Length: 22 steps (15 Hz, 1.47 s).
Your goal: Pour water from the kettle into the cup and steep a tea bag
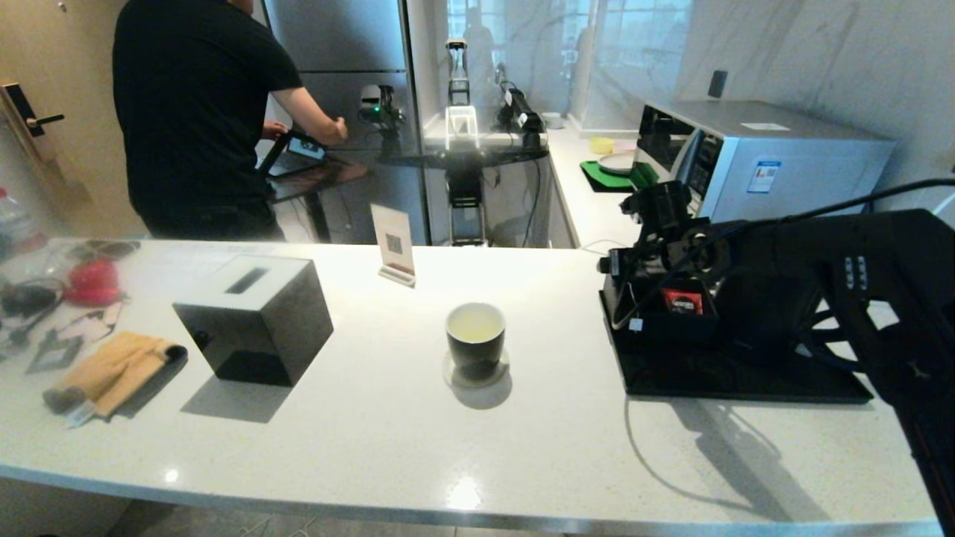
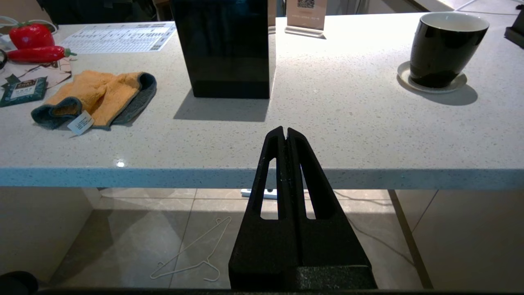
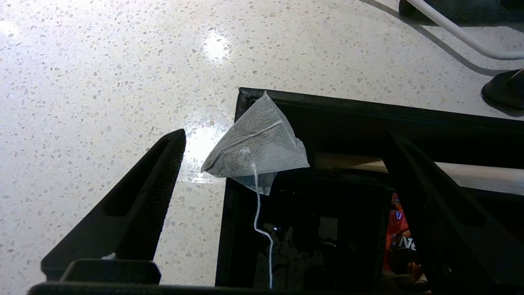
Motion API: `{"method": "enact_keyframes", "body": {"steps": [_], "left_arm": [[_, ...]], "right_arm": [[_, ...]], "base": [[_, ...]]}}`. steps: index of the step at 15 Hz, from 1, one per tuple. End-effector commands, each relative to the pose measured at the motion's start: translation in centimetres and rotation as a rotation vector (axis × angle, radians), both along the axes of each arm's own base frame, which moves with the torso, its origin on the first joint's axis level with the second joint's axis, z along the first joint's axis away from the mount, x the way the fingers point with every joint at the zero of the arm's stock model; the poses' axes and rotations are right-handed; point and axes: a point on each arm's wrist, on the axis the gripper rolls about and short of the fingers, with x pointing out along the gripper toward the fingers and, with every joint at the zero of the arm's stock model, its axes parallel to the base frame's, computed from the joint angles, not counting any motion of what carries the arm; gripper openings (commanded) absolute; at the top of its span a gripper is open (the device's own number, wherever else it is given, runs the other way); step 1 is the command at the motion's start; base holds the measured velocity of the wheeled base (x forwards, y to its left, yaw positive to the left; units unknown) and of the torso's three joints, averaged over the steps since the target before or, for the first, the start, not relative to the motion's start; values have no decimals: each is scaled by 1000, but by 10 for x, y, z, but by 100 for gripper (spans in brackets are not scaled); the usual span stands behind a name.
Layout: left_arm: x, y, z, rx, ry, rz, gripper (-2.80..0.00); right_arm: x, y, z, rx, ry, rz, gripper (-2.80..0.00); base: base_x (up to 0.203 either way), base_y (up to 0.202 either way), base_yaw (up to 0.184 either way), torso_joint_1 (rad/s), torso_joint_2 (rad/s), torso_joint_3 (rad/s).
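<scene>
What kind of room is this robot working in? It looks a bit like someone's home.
Most likely a kitchen, perhaps in a flat or a test lab. A pale speckled stone counter runs across the front, a microwave oven stands on the side counter behind, and a tall steel fridge is at the back.

A white speckled counter (image 1: pixel 373 418) fronts a marble wall (image 1: pixel 806 60) and tiled floor (image 2: pixel 135 229).

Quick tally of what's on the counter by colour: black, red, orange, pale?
Black: 3, box, cup, tray
Red: 2, peppers
Orange: 1, cloth
Pale: 3, coaster, tea bag, sign
Total: 9
</scene>
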Motion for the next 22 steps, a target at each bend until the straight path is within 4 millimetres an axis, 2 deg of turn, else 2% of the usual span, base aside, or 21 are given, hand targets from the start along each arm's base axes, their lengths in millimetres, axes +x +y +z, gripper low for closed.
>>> {"method": "enact_keyframes", "body": {"steps": [1,16,17,22], "left_arm": [[0,0,0,0,-1,0,-280],[0,0,0,0,-1,0,-280],[0,0,0,0,-1,0,-280],[0,0,0,0,-1,0,-280]], "right_arm": [[0,0,0,0,1,-2,0],[1,1,-5,38,13,-45,0],[1,1,-5,37,13,-45,-280],[1,1,-6,40,14,-44,-280]], "base": [[0,0,0,0,0,0],[0,0,0,0,0,0],[0,0,0,0,0,0],[0,0,0,0,0,0]]}}
